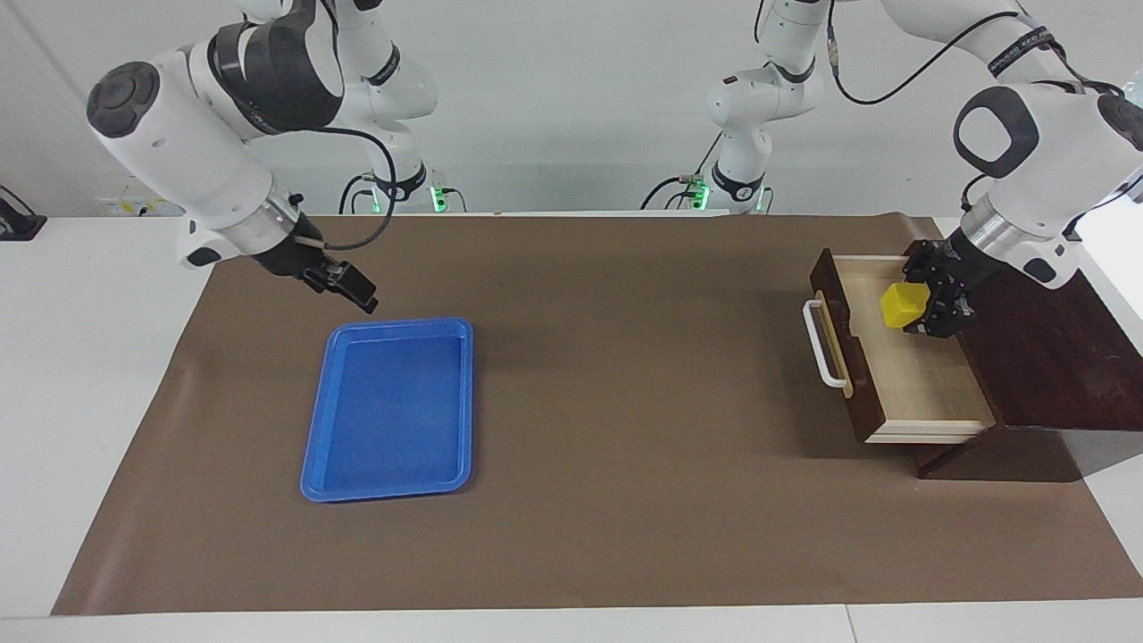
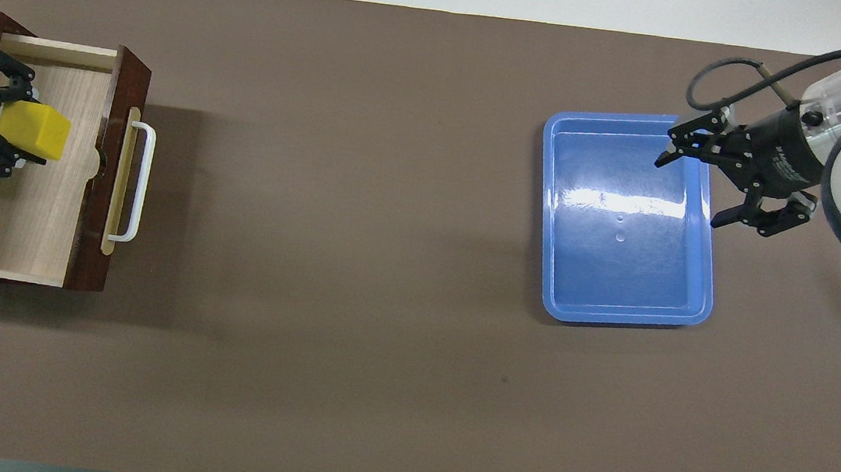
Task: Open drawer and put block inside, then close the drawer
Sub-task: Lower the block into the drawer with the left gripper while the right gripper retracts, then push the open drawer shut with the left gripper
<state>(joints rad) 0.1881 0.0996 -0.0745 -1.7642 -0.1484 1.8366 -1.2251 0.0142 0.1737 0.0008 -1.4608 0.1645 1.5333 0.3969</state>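
The drawer (image 1: 924,388) of the dark brown wooden box stands pulled out, its pale wood inside (image 2: 15,225) bare. My left gripper (image 1: 920,304) is shut on the yellow block (image 1: 899,304) and holds it just above the drawer's inside, toward the end farther from the robots. From overhead the block (image 2: 33,133) shows between the left gripper's (image 2: 14,127) black fingers. My right gripper (image 1: 357,293) hangs open and holds nothing, raised above the edge of the blue tray (image 1: 393,411). In the overhead view the right gripper (image 2: 691,190) covers that tray's rim.
The drawer's white bar handle (image 1: 823,344) faces the middle of the table. The dark box top (image 1: 1036,330) lies at the left arm's end. The blue tray (image 2: 625,226) lies flat on the brown mat (image 1: 607,446) toward the right arm's end.
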